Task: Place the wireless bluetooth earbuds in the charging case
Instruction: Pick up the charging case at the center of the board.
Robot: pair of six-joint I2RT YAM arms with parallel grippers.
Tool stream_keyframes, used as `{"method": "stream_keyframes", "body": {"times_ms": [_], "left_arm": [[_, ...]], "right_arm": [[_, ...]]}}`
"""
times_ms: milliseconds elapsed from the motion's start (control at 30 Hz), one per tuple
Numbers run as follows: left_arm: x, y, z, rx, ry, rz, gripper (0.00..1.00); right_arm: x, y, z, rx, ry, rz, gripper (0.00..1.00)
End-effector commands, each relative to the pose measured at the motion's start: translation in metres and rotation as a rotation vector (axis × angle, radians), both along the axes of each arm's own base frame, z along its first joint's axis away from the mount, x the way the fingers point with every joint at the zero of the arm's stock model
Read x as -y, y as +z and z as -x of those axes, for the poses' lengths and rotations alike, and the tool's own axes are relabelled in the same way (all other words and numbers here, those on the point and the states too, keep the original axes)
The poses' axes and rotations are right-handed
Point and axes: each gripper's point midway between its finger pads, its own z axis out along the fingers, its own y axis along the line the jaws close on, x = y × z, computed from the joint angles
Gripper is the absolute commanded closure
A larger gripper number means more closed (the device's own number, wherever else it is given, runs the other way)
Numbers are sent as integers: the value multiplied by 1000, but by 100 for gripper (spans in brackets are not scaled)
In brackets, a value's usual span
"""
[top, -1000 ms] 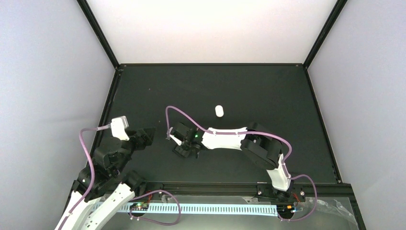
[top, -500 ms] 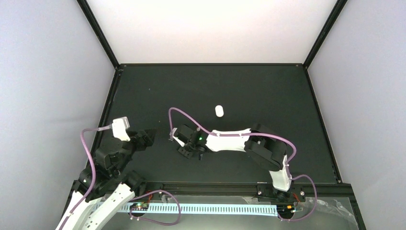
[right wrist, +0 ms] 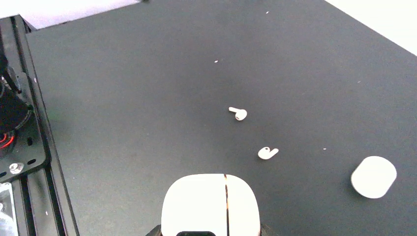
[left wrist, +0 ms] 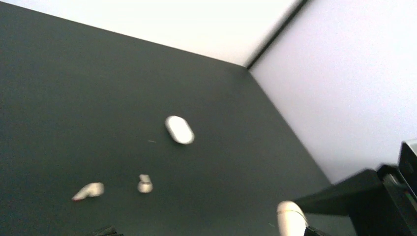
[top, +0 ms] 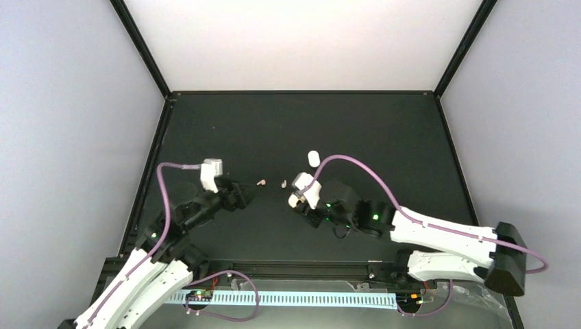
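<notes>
Two tiny pale earbuds point(top: 261, 183) point(top: 284, 183) lie on the black table, apart from each other. They also show in the right wrist view point(right wrist: 239, 114) point(right wrist: 267, 153) and, blurred, in the left wrist view point(left wrist: 89, 191) point(left wrist: 144, 183). A white oval charging case point(top: 313, 158) point(right wrist: 373, 177) point(left wrist: 179, 130) lies closed beyond them. My right gripper point(top: 296, 202) point(right wrist: 209, 231) is shut on a second white case point(right wrist: 211, 204), closed with its seam showing, just right of the earbuds. My left gripper point(top: 248, 193) point(left wrist: 208, 234) is open and empty, just left of the earbuds.
The black table point(top: 384, 137) is walled by white panels with black frame posts. A rail point(top: 301, 266) runs along the near edge. The right arm's purple cable point(top: 356, 164) loops above the table near the lying case.
My right arm has swung from the left-centre to the right and now holds a white case; the two earbuds have come into view. My left arm has reached forward and right toward them.
</notes>
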Motion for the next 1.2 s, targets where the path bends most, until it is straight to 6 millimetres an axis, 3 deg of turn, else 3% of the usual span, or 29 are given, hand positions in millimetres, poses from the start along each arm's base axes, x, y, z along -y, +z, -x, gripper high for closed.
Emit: {"method": "stream_keyframes", "body": {"times_ms": [0,167,400,700,1167], "left_arm": [[70,44,19,99,-403,192,1],[104,47,18,22,-582,202,1],[142,34,22,-66,-688,142,6],[153,30,14,-118,-659,119,13],[166,23,10,-193,-652,116,30]], "right_arm": [[32,9,5,89,-18,36,64],[55,39,7,183,-35,17,65],[60,61,6,277,-46,18,65],[46,78,13,378,-32,58,65],[28,93,5,445,-51,65,65]]}}
